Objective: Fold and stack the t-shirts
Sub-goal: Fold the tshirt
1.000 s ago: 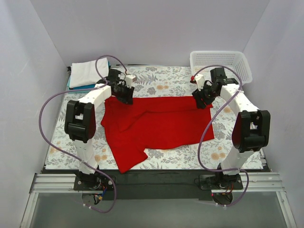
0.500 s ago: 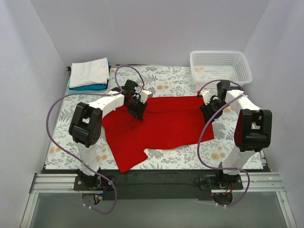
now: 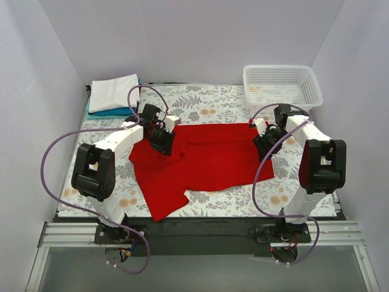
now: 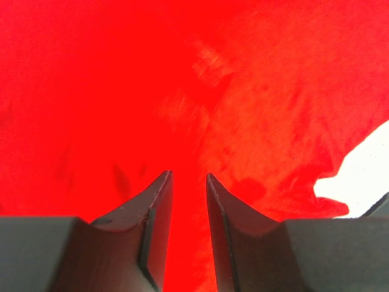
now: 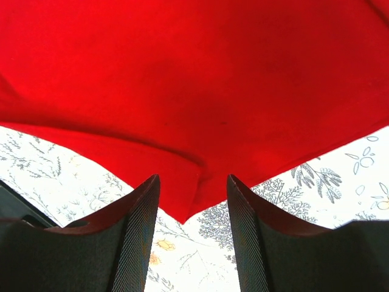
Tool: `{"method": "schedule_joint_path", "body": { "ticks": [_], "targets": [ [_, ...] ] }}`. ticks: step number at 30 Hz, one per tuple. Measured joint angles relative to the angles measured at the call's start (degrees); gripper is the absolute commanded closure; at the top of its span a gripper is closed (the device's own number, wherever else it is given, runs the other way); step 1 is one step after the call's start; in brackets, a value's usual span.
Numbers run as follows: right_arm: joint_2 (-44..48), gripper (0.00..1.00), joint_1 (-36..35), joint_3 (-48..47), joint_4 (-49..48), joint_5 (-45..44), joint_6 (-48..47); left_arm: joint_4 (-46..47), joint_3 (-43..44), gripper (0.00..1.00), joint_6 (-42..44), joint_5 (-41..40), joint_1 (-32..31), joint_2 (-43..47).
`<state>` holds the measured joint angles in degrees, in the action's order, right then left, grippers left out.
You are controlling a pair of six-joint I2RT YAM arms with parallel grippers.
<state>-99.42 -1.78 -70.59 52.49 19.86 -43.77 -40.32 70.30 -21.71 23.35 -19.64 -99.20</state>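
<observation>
A red t-shirt lies spread on the flowered table, with a sleeve trailing toward the front left. My left gripper is low over its upper left part. In the left wrist view its jaws stand a narrow gap apart, and red cloth fills the view between and beyond them. My right gripper is at the shirt's right edge. It is open, and a pointed corner of the shirt lies between its fingers without being pinched. A folded white shirt sits on a teal one at the back left.
A white mesh basket stands at the back right. The flowered tablecloth shows behind the red shirt and along the front. Enclosure walls stand close on both sides.
Both grippers came forward from the shirt's back corners, and the back edge now lies flatter. The left gripper swung right and then back left. The right gripper has moved a little since half a second ago.
</observation>
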Motion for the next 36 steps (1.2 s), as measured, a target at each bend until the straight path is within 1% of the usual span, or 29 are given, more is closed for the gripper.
{"method": "schedule_joint_path", "body": {
  "ticks": [5,14,17,18,20,21,25,27,33,35,36],
  "targets": [
    [-1.99,0.45,0.0,0.46,0.04,-0.63,-0.52,-0.13,-2.89,0.71,-1.11,-0.07,2.73,1.84],
    [-4.28,0.55,0.0,2.03,-0.11,-0.72,-1.49,-0.07,-5.33,0.71,-2.14,-0.37,4.42,3.82],
    [-4.28,0.65,0.0,2.84,-0.13,-0.92,-1.77,-0.04,-5.46,0.71,-2.23,-0.37,4.72,3.85],
    [-4.28,0.77,0.0,3.04,-0.04,-1.05,-1.84,-0.04,-5.46,0.71,-2.29,-0.35,4.87,3.85],
    [-4.31,0.9,0.0,3.26,-0.09,-1.29,-2.25,0.0,-5.49,0.71,-2.34,-0.35,5.14,3.85],
    [-4.31,0.98,0.0,3.34,-0.07,-1.36,-2.23,-0.02,-5.49,0.71,-2.34,-0.35,5.29,3.85],
    [-3.54,0.99,0.0,4.24,-0.07,-1.99,-2.4,-0.13,-5.75,0.73,-2.21,-0.35,5.99,4.35],
    [-1.25,0.99,0.0,5.51,0.04,-2.56,-2.91,-0.68,-6.01,0.74,-1.7,-0.17,6.45,5.09],
    [13.46,0.99,0.0,11.54,1.97,-4.76,-6.08,-4.09,-8.5,0.74,1.62,1.62,8.35,10.14],
    [17.62,0.86,0.0,14.47,2.69,-5.99,-7.26,-5.68,-9.51,0.74,2.95,2.25,8.9,12.66],
    [19.21,0.75,0.0,16.26,2.84,-6.75,-7.69,-6.51,-9.94,0.73,3.65,2.64,9.05,13.88]
  ]
}}
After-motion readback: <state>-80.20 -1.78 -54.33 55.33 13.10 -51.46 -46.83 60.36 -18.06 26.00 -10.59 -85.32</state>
